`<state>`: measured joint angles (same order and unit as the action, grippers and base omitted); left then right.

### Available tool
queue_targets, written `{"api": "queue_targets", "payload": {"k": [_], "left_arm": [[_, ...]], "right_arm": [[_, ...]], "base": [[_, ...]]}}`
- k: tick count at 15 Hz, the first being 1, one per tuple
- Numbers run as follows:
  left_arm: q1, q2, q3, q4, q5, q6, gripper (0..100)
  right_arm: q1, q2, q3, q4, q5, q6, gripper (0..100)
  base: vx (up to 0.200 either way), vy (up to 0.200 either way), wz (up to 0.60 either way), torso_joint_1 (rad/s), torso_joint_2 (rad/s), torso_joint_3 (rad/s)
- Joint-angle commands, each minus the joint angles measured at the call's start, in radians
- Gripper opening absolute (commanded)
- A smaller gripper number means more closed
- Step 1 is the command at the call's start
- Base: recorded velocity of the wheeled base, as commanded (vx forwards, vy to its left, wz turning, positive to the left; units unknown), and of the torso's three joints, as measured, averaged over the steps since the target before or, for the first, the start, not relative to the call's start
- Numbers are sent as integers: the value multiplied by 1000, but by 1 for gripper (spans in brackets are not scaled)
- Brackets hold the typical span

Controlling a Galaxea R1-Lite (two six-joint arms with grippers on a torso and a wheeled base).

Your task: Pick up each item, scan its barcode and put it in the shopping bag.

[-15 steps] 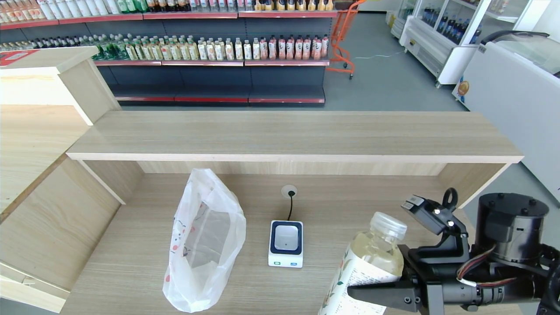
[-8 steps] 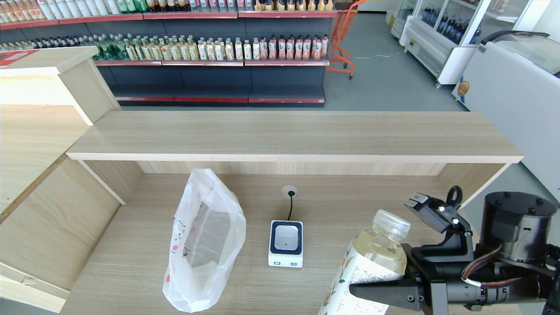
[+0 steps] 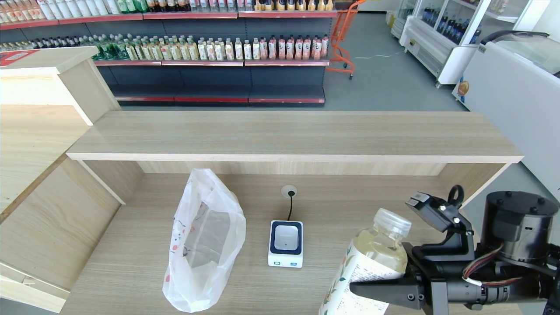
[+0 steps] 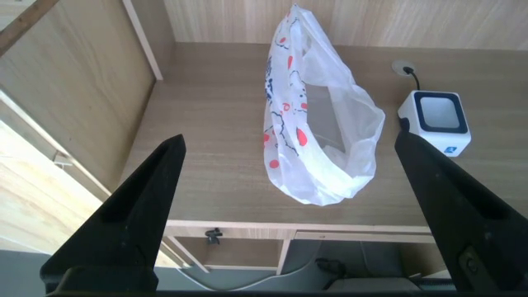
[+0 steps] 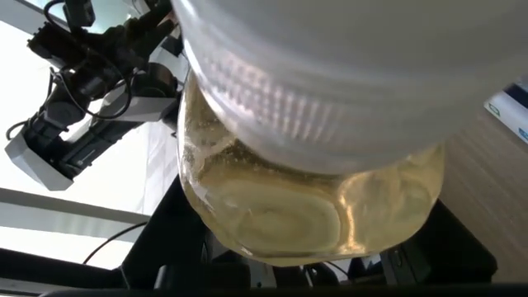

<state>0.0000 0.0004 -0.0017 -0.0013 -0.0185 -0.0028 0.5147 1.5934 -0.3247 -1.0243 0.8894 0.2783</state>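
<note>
Our right gripper (image 3: pixel 369 282) is clamped around the labelled body of a pale drink bottle (image 3: pixel 377 256), held tilted above the desk (image 3: pixel 127 267) to the right of the barcode scanner (image 3: pixel 286 243). Our left gripper (image 4: pixel 289 144) hangs spread wide, touching nothing, back from the white shopping bag (image 4: pixel 318 124) and facing it.

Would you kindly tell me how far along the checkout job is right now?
Done: the bottle is picked up, gripped in the right claw. In hand: it hangs to the right of the scanner, not yet over its window. Left: scanning it, then dropping it into the shopping bag, which stands open and looks empty.
</note>
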Motion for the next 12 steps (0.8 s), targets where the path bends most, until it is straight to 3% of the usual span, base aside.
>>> {"api": "queue_targets", "payload": {"k": [1, 8, 10, 12], "left_arm": [[0, 0, 0, 0, 0, 0, 100], [0, 0, 0, 0, 0, 0, 100], [0, 0, 0, 0, 0, 0, 100], [0, 0, 0, 0, 0, 0, 100]], "right_arm": [[-2, -1, 1, -2, 0, -1, 0], [-10, -3, 3, -10, -53, -54, 0], [-44, -15, 7, -4, -182, -248, 0], [-113, -15, 7, -2, -377, -498, 0]], "base": [[0, 0, 0, 0, 0, 0], [0, 0, 0, 0, 0, 0], [0, 0, 0, 0, 0, 0], [0, 0, 0, 0, 0, 0]]}}
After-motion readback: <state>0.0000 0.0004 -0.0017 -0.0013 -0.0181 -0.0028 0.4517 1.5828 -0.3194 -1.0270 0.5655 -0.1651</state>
